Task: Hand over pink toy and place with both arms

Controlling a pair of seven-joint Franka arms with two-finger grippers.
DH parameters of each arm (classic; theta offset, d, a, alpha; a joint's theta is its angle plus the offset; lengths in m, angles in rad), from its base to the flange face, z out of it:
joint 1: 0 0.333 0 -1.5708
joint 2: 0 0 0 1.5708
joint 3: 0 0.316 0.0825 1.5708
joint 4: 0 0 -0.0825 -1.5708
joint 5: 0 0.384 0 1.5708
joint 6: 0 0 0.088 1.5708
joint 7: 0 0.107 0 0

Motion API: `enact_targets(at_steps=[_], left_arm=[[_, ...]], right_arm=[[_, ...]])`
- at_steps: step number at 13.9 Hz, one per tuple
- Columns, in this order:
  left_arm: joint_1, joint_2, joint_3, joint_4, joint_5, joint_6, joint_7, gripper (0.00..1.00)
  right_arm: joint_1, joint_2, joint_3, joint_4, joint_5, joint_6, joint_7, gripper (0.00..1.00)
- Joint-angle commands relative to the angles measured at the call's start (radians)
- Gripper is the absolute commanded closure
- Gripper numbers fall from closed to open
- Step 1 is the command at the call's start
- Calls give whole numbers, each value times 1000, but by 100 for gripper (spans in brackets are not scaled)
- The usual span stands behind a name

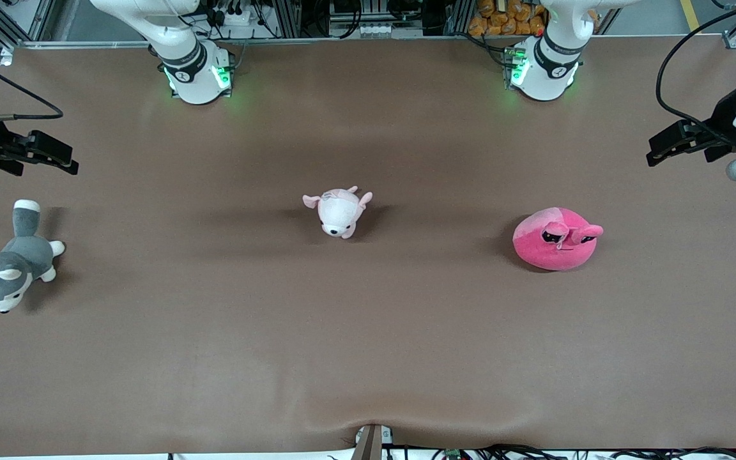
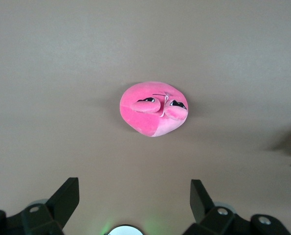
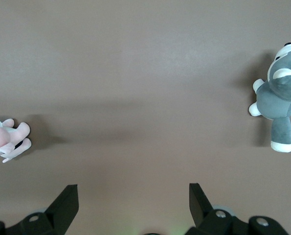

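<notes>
While both arms hang at the table's ends with nothing held, the pink toy (image 1: 557,238) sits on the brown table (image 1: 368,358) at the right of the front view, well apart from the pale puppy plush (image 1: 338,211) at centre and the grey husky plush (image 1: 9,262) at the left edge. The left gripper (image 1: 654,153) hovers at the upper right over the table's edge, jaws spread wide, with the toy (image 2: 154,108) showing between its fingers (image 2: 64,200). The right gripper (image 1: 69,163) hovers at the upper left above the husky, jaws equally wide.
</notes>
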Motion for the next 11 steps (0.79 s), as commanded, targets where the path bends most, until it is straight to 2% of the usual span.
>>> enact_targets(at_steps=[1, 11], left_arm=[[4, -14, -16, 8, -6, -15, 6, 0], [14, 28, -8, 39, -19, -32, 12, 0]], right_arm=[[-1, 1, 3, 14, -15, -16, -9, 0], [3, 4, 3, 14, -15, -14, -8, 0]])
